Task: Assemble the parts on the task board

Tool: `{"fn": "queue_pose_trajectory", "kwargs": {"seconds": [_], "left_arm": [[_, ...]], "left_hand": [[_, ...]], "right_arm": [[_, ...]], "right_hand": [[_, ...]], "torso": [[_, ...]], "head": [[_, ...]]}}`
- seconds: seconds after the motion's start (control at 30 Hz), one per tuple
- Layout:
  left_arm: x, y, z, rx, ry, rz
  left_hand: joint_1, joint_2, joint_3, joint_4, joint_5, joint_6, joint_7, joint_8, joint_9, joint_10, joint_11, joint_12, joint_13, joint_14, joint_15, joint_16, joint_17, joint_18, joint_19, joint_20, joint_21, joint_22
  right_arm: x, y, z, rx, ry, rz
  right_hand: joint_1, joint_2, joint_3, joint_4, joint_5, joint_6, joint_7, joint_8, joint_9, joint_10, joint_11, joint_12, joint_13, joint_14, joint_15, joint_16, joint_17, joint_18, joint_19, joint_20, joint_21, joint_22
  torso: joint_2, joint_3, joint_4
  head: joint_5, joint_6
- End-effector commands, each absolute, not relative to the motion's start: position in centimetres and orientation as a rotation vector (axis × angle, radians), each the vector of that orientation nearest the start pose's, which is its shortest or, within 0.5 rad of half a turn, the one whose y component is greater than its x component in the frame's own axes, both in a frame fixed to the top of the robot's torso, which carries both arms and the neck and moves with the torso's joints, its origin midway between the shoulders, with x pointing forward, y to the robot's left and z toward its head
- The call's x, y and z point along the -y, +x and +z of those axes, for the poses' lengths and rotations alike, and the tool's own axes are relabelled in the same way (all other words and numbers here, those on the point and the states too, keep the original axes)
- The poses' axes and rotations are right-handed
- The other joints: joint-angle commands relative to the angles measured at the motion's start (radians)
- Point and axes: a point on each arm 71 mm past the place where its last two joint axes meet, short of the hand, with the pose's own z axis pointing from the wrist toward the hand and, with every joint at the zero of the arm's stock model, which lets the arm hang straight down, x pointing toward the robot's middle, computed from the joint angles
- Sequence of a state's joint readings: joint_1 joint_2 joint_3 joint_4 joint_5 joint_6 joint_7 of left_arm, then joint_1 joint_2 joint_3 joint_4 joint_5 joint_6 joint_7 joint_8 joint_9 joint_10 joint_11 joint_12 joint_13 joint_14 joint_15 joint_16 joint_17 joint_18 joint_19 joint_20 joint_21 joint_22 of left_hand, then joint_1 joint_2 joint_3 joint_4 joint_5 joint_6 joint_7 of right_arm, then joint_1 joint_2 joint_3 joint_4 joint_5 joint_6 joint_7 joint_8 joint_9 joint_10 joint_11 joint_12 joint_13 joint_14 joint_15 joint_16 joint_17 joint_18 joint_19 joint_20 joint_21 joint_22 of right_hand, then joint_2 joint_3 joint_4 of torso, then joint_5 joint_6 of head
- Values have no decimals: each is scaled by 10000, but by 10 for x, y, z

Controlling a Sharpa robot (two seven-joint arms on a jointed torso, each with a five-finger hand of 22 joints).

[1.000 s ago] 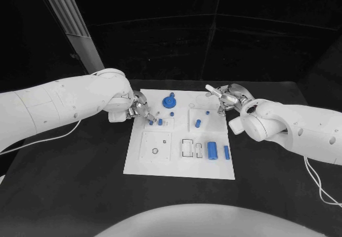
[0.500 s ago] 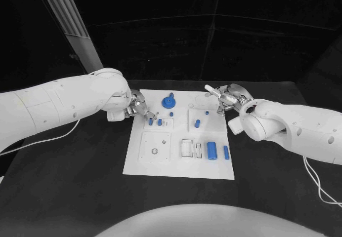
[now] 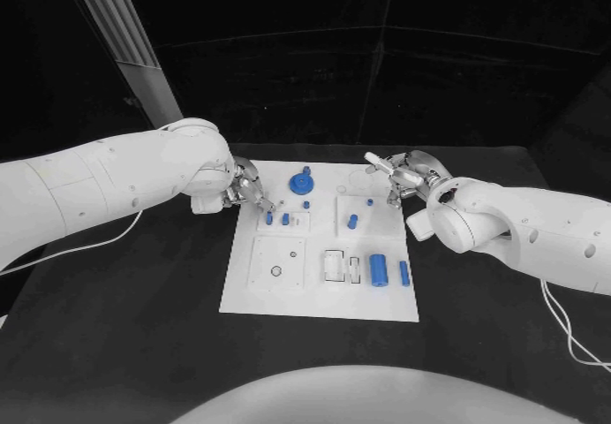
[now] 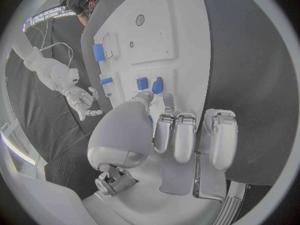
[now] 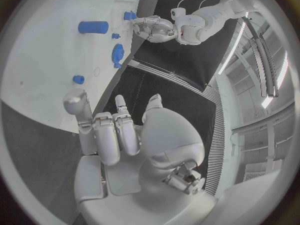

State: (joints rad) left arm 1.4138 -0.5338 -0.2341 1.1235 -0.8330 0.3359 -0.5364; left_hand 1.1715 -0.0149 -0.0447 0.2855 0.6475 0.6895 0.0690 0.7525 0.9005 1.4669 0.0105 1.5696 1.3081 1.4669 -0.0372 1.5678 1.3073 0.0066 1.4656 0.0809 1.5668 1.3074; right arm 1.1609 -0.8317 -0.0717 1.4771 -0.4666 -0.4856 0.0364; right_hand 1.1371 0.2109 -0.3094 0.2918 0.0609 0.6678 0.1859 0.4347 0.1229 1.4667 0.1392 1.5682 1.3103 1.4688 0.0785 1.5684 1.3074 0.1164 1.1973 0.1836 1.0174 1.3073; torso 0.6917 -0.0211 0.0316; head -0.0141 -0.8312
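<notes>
One task board (image 3: 319, 296) at frame centre carries about eight blue parts (image 3: 378, 267); left hand (image 3: 245, 193) and right hand (image 3: 401, 173) both empty, fingers apart

The scene is viewed from above by the head camera, facing down and forward over the black table (image 3: 127, 291), with the whole task board (image 3: 321, 305) taken in from some way off. Each wrist camera is set close behind its own hand, facing along the fingers toward the board. The board's far end is shared by the head and right wrist views.
</notes>
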Motion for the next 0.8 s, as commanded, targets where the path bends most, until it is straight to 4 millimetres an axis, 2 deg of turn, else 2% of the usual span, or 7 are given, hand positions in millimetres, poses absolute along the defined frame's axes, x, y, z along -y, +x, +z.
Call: {"fn": "queue_pose_trajectory", "kwargs": {"seconds": [0.03,0.8], "left_arm": [[-178,548,-204,-25067,-1618,-3214],[-174,551,-204,-25222,-1410,-3273]], "left_hand": [[161,1,106,-2,61,34,-73,-26,-8,1039,-68,12,2627,1039,-93,30,2634,-66,1052,-54,40,2633],[440,-12,225,21,29,131,-95,-57,-23,1039,-96,12,2627,1039,-119,30,2634,-66,1052,-82,40,2633]], "right_arm": [[225,487,-222,-16788,8903,10096],[225,487,-222,-16784,8910,10084]], "right_hand": [[39,41,-56,-25,49,36,207,35,-9,1041,-57,26,2605,1020,-71,24,2634,75,18,-42,-24,752],[44,47,-56,-25,50,35,206,38,-11,1041,-58,26,2605,1020,-72,24,2634,74,20,-43,-23,753]], "torso": [[10,4,-2],[-2,3,-4]], "head": [[-9,-11],[-43,-36]]}}
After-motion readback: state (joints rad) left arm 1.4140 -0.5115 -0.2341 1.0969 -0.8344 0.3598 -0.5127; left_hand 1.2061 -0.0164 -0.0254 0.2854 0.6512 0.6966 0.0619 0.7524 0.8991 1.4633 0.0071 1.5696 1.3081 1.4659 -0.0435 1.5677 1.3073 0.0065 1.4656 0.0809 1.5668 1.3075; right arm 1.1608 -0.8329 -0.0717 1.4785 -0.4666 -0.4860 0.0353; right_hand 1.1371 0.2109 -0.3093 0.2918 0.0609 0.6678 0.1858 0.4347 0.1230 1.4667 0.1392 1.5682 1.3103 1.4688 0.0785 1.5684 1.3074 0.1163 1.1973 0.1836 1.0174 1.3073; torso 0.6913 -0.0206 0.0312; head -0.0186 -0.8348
